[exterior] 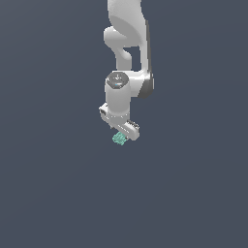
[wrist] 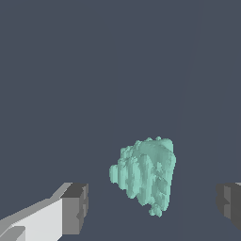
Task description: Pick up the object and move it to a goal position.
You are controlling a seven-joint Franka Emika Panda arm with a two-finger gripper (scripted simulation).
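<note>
The gripper (wrist: 151,207) stands wide, its grey pads (wrist: 75,207) clear of the teal-green object (wrist: 146,176) between them. In the exterior view the object (exterior: 119,139) sits just under the gripper (exterior: 121,131). Judging from this, the fingers should descend further and centre before closing, since the lump is knobbly, irregular and tapered, so flat pads could slip on its bumps.

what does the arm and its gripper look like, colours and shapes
The white robot arm is made of smooth rounded segments, with a grey circular cap on one joint and a dark grey panel along one side. The white gripper is a short bar. Its fingers are white and blocky, ending in dark grey square pads. No cables or markings show.
</note>
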